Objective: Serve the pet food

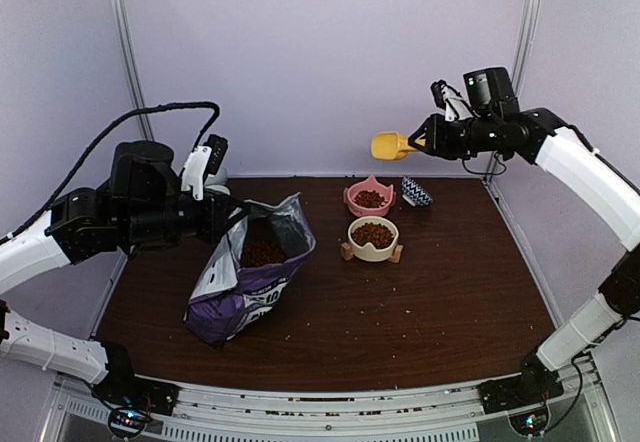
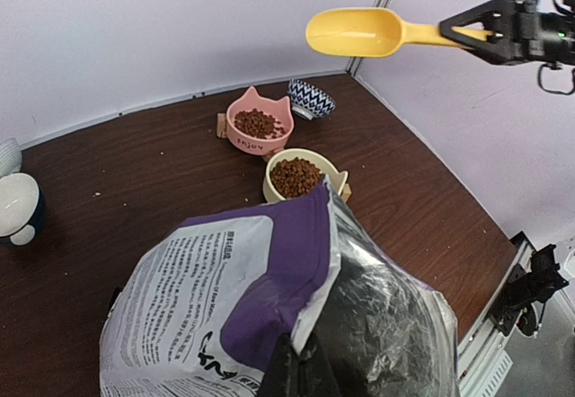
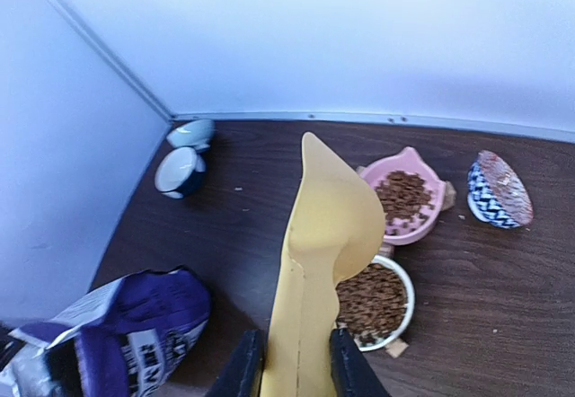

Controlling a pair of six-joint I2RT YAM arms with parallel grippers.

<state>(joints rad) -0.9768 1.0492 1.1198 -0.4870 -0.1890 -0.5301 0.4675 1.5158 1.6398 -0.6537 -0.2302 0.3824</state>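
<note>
1. Purple bag (image 1: 250, 277) with a white printed label stands slumped near the front-left of the table (image 1: 450, 302). Its foil-lined mouth gapes upward.
2. Left gripper (image 2: 301, 370) is clamped tight on the bag's top rim.
3. Pet food (image 1: 263, 252) shows as a heap of small dark-brown pellets inside the bag. More fills the cream bowl (image 1: 372, 254) and the pink cat-eared bowl (image 1: 350, 200) behind it, near the far edge, right of centre.
4. Right gripper (image 1: 422, 143) is closed on the handle of a yellow scoop (image 1: 390, 145), held level high over the far edge, well apart from the bowls.
5. Just right of the pink bowl sits a blue-and-white patterned bowl (image 1: 416, 192); two small cups (image 3: 180, 171) stand in the far-left corner.
6. Between the bowls and the front and right edges lies bare brown wood with scattered crumbs.
</note>
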